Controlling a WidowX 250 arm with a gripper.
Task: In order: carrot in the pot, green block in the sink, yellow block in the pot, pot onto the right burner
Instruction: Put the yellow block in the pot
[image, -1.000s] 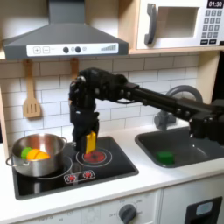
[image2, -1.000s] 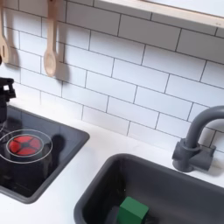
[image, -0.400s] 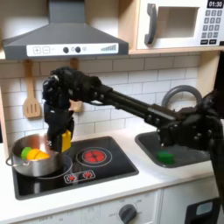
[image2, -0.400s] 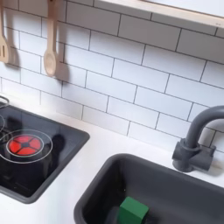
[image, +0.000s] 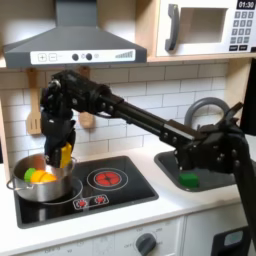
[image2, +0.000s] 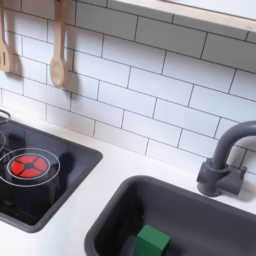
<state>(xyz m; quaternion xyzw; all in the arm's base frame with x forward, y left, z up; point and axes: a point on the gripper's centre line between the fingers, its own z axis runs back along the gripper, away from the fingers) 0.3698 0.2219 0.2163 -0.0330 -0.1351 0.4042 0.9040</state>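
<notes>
Now the black claw (image: 62, 160) grips the small bright yellow block (image: 65, 156) just above the shiny round steel pot (image: 42, 181). Well apart from the pot, the small green cube (image2: 152, 241) lies in the dark grey sink (image2: 215, 215).

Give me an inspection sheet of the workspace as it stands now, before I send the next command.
Surface: white counter with black two-burner cooktop; the red-ringed burner is bare.
Job's things: pot on the cooktop at the first exterior view's left, carrot inside. Green block lies in the sink. Yellow block held over the pot.
Clutter: wooden utensils hang on the tiled wall.
Grippers: pincer shut on the yellow block, above the pot's rim.
Cables: nothing seen.
Surroundings: range hood, microwave, dark faucet.
</notes>
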